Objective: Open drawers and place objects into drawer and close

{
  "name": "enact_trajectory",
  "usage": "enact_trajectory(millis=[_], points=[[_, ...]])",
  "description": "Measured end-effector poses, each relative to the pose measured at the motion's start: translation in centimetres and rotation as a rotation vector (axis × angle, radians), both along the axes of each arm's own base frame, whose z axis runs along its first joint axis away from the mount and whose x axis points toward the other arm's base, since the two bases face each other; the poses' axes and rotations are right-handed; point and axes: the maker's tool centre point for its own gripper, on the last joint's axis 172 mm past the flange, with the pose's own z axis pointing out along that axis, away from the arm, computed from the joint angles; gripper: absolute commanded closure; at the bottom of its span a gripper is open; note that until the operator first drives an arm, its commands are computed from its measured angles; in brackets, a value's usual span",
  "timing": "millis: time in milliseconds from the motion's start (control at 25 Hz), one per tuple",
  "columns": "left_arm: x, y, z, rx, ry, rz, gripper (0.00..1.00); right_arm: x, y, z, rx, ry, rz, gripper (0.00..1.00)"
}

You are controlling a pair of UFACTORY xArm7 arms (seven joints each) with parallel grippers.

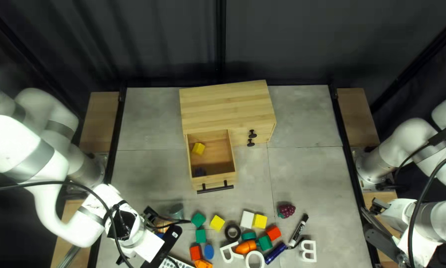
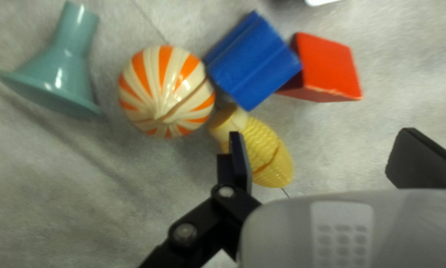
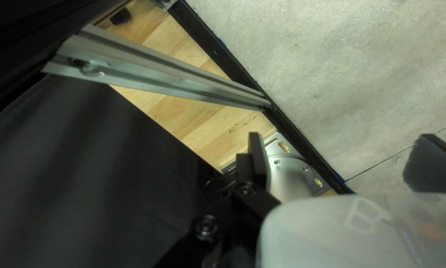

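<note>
Cabinet: wooden [image 1: 228, 101], at twelve o'clock on the table [image 1: 307, 164] in the top left view.
Drawer [image 1: 224, 177]: one, pulled open toward six o'clock from the cabinet; black bar handle [image 1: 215, 189].
Hands: two. My left hand [image 1: 162, 223], at seven o'clock in the top left view, released, fingers apart, grasping nothing. My right hand [image 1: 374, 218], at four o'clock, likewise released and holding nothing.
Funnel-shaped piece [image 2: 66, 67]: teal, on its side, near my left hand, at its one o'clock in the top left view.
Striped ball [image 2: 163, 92]: orange and cream, between that piece and a blue block [image 2: 252, 62], which touches a red block [image 2: 332, 69].
Toy corn [image 2: 270, 151]: yellow, partly covered by one finger of my left hand.
White letter B [image 1: 308, 251], black marker [image 1: 299, 231], toy grapes [image 1: 286, 211]: all at five o'clock in the top left view.
Toy carrot [image 1: 246, 246], black ring [image 1: 233, 232]: near six o'clock.
Yellow block [image 1: 198, 148]: inside the drawer, at its eleven o'clock.
Dark item [image 1: 199, 171]: inside, at seven o'clock, too dim to identify.
Black knobs [image 1: 251, 134]: two, on the cabinet front, at the drawer's two o'clock.
</note>
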Motion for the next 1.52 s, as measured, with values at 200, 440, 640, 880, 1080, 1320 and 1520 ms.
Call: enact_trajectory(millis=[200, 440, 640, 880, 1080, 1320, 1520], points=[[-0.1, 0.7, -0.9, 0.027, -0.011, 0.038, 0.02, 0.0, 0.0, 0.0, 0.0, 0.0, 0.0, 0.0], [-0.7, 0.6, -1.3, 0.048, -0.026, 0.061, 1.0, 0.0, 0.0, 0.0, 0.0, 0.0, 0.0, 0.0], [-0.7, 0.9, -0.5, 0.081, -0.038, 0.066, 1.0, 0.0, 0.0, 0.0, 0.0, 0.0, 0.0, 0.0], [0.2, 2.6, 3.7, 0.151, -0.058, 0.088, 1.0, 0.0, 0.0, 0.0, 0.0, 0.0, 0.0, 0.0], [2.9, 5.8, 10.2, 0.25, -0.105, 0.119, 1.0, 0.0, 0.0, 0.0, 0.0, 0.0, 0.0, 0.0], [10.2, 11.7, 17.9, 0.386, -0.229, 0.164, 1.0, 0.0, 0.0, 0.0, 0.0, 0.0, 0.0, 0.0], [16.2, 16.7, 20.3, 0.458, -0.302, 0.188, 1.0, 0.0, 0.0, 0.0, 0.0, 0.0, 0.0, 0.0]])
